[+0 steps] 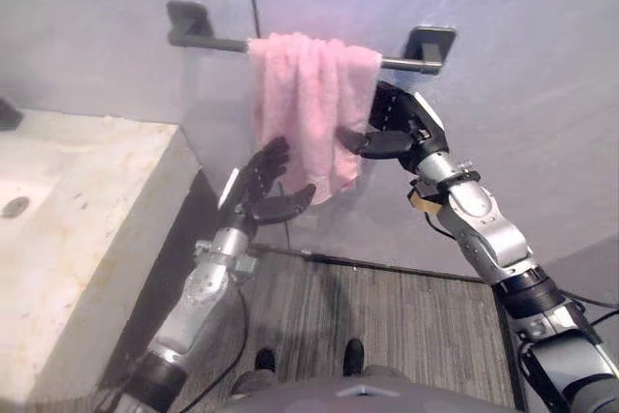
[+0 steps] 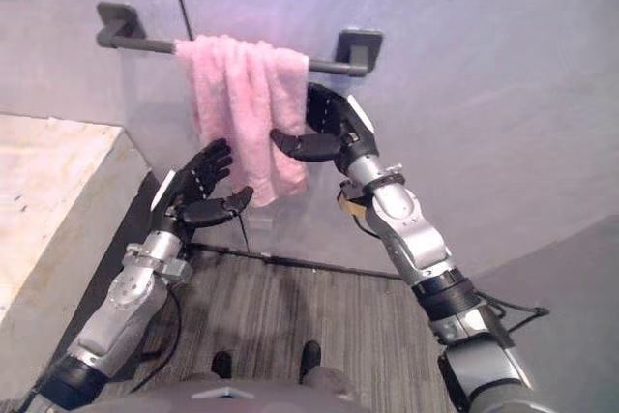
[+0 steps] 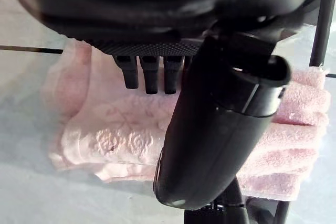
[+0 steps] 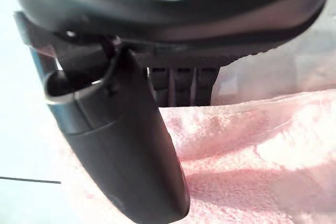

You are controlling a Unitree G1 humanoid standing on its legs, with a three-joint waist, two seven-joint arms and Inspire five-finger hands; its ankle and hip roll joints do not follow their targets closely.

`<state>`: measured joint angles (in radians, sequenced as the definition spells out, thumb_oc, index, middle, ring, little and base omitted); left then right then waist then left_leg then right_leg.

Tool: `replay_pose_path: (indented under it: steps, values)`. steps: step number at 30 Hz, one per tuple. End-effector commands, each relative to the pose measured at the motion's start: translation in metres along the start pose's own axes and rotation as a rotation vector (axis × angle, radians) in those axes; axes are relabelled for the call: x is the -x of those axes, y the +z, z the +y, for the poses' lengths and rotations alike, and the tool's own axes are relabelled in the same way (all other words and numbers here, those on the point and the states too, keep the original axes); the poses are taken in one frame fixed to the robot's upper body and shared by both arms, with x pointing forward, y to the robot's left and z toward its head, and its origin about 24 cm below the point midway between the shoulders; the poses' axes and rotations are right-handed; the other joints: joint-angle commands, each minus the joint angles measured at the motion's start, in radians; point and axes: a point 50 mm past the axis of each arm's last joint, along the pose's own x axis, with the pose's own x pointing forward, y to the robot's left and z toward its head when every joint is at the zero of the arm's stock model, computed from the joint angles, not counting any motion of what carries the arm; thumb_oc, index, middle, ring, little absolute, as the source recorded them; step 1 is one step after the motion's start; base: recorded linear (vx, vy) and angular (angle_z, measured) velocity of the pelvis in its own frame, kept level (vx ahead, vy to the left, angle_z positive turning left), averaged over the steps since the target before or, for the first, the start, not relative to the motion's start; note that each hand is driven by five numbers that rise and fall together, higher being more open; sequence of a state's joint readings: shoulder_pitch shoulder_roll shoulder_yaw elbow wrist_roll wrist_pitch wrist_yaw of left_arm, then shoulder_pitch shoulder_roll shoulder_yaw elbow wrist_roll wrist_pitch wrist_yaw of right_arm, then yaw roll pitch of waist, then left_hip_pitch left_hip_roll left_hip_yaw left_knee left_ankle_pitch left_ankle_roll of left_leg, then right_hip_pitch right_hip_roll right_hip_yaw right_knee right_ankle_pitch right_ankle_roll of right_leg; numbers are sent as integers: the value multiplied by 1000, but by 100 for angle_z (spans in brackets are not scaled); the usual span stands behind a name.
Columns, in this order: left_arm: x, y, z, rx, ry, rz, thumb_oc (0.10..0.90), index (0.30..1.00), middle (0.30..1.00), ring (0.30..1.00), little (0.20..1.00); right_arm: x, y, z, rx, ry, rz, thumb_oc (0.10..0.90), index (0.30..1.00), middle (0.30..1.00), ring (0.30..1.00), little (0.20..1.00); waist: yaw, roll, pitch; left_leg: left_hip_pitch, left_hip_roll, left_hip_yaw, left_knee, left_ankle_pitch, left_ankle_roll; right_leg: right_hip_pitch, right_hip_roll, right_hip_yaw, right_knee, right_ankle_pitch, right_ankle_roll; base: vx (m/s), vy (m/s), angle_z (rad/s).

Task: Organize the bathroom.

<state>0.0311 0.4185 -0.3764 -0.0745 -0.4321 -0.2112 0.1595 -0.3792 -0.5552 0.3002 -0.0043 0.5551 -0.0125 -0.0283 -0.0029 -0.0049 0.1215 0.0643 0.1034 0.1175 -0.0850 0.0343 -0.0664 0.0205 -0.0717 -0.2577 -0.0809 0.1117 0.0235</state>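
A pink towel (image 1: 305,103) hangs bunched over a black towel bar (image 1: 208,43) on the grey wall. My left hand (image 1: 261,186) is open at the towel's lower left corner, fingers straight and pointing up, thumb spread toward the hem. My right hand (image 1: 397,123) is open at the towel's right edge, just under the bar's right mount (image 1: 430,45); its thumb reaches across the front of that edge. The left wrist view has the towel (image 3: 121,135) just past the straight fingers. In the right wrist view the towel (image 4: 252,150) lies close beyond the thumb (image 4: 126,145).
A pale stone sink counter (image 1: 87,200) with a drain (image 1: 14,206) stands at the left, its corner close to my left arm. Grey plank floor (image 1: 406,316) lies below the towel. A thin dark rod (image 1: 387,266) runs along the wall's base.
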Motion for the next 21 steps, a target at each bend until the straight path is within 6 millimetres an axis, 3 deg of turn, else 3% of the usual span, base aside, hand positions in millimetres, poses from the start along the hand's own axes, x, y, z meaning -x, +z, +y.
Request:
replay_pose_path:
  steps: [1, 2, 4, 5, 6, 14, 21]
  values:
    - [-19, 40, -11, -11, -104, -250, 800, 900, 900, 900, 900, -7, 58, -19, 14, -103, -318, 800, 900, 900, 900, 900, 4, -39, -63, 30, -18, 85, -2, -30, 11, 77, -6, -10, 13, -83, 90, 9, 114, 11]
    - [-20, 40, -14, -13, -109, -249, 800, 900, 900, 900, 900, -2, 55, -23, 26, -127, -318, 725, 787, 787, 787, 787, -4, -38, -64, 30, -20, 94, -2, -35, 15, 72, -15, -14, 18, -80, 98, 8, 102, 6]
    - [-21, 40, -15, -9, -99, -243, 800, 900, 900, 900, 900, 2, 54, -24, 30, -153, -325, 692, 738, 738, 738, 738, -14, -39, -65, 33, -27, 99, -2, -43, 21, 70, -22, -9, 17, -74, 107, 19, 96, 3]
    - [-21, 40, -16, -8, -97, -241, 800, 900, 900, 900, 900, 3, 54, -24, 31, -155, -325, 729, 794, 794, 794, 794, -15, -39, -66, 33, -27, 99, -2, -43, 22, 70, -23, -8, 17, -74, 108, 33, 87, 0]
    - [-21, 40, -15, -3, -89, -236, 800, 900, 900, 900, 900, 4, 55, -24, 36, -166, -324, 800, 900, 900, 900, 900, -19, -37, -67, 35, -30, 101, -2, -46, 25, 70, -24, -3, 14, -71, 110, 27, 70, -3]
    - [-19, 40, -13, -8, -61, -220, 800, 900, 900, 900, 900, 18, 63, -31, 101, -272, -396, 800, 900, 900, 900, 900, -38, -31, -71, 40, -40, 123, -2, -58, 38, 64, -30, 18, 6, -63, 119, 8, 41, -9]
    - [-17, 42, -15, 1, -48, -224, 800, 900, 900, 900, 900, 28, 78, -21, 32, -288, -500, 800, 900, 900, 900, 900, -60, -10, -73, 48, -38, 135, -2, -61, 42, 64, -19, 54, 6, -69, 117, 1, 14, -11]
